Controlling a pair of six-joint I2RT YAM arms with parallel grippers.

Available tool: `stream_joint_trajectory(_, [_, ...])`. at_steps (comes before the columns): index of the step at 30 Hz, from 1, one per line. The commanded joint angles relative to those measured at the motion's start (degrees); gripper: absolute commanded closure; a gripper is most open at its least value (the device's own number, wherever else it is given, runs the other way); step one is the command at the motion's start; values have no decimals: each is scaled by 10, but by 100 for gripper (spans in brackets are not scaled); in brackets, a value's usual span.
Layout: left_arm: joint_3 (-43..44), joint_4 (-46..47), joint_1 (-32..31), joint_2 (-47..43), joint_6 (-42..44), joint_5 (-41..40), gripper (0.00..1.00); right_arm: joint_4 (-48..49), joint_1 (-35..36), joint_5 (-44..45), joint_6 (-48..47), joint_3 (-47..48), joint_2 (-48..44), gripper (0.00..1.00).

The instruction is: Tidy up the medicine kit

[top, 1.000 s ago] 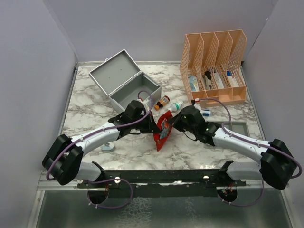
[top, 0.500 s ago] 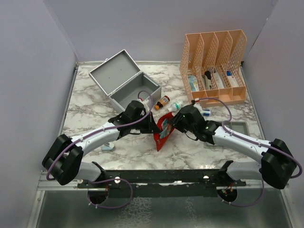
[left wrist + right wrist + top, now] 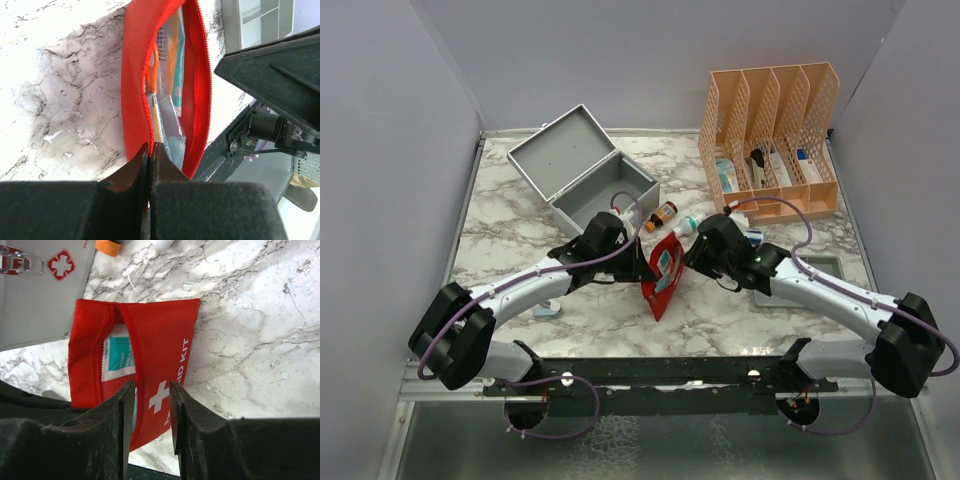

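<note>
- The left pincer [image 3: 150,151] is shut on the rim of the red pouch [image 3: 134,75], nipping one lip of its unzipped mouth. Packets show inside the mouth.
- The right pincer [image 3: 152,390] stands with its jaws apart. The pouch's white-cross panel shows in the gap between them, so we judge that it clamps nothing.
- From above, the pouch [image 3: 663,280] sits between the two pincers. It is right against the left pincer [image 3: 642,268] and just short of the right pincer [image 3: 692,255].
- The medicine kit [image 3: 600,180] lies beyond the left pincer and slightly to its outer side, close by, with its lid thrown back and the box open upward.
- From the right pincer the kit is farther off, across the pouch. The right wrist view catches only its latched front wall [image 3: 45,305], up and to the left of the fingers.
- The pouch's long axis runs roughly from the near edge of the counter [image 3: 520,235] toward the far edge. The kit's long axis runs on a diagonal across that.
- We judge the left arm the nearer one, and the one already holding. The coming move turns on bringing the right pincer to the pouch and closing it there, with the pouch still in front of the kit.
</note>
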Motion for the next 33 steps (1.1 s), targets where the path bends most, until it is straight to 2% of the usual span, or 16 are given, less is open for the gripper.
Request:
stream_joint_trajectory(1, [13,-9,-2,1,13,0,100,0,-2,-22,-16,24,33,66])
stream_joint_trajectory(7, [14,-11,-2,-3,18,7,100,36,-2,-38,-7,34,61,70])
stream_joint_trajectory(13, [17,-15,-2,-2,23,12,100,60,-2,-65,-14,46,85,64])
stream_joint_trajectory(20, [23,-17,-1,-2,30,20,100,81,-2,-93,-26,42,99,64])
stream_joint_trajectory(22, [24,-18,-2,-1,33,25,100,86,-2,-100,-29,43,105,67])
stream_joint_trajectory(27, [27,-20,-2,-2,36,42,100,94,-2,-100,-17,48,118,93])
stream_joint_trajectory(28, [26,-21,-1,-3,35,43,98,95,-2,-95,-10,48,120,98])
stream_joint_trajectory(30, [24,-22,-1,-10,34,47,90,92,-2,-80,16,49,123,99])
stream_joint_trajectory(33, [17,-22,-1,-26,30,48,73,92,-2,-65,60,47,129,99])
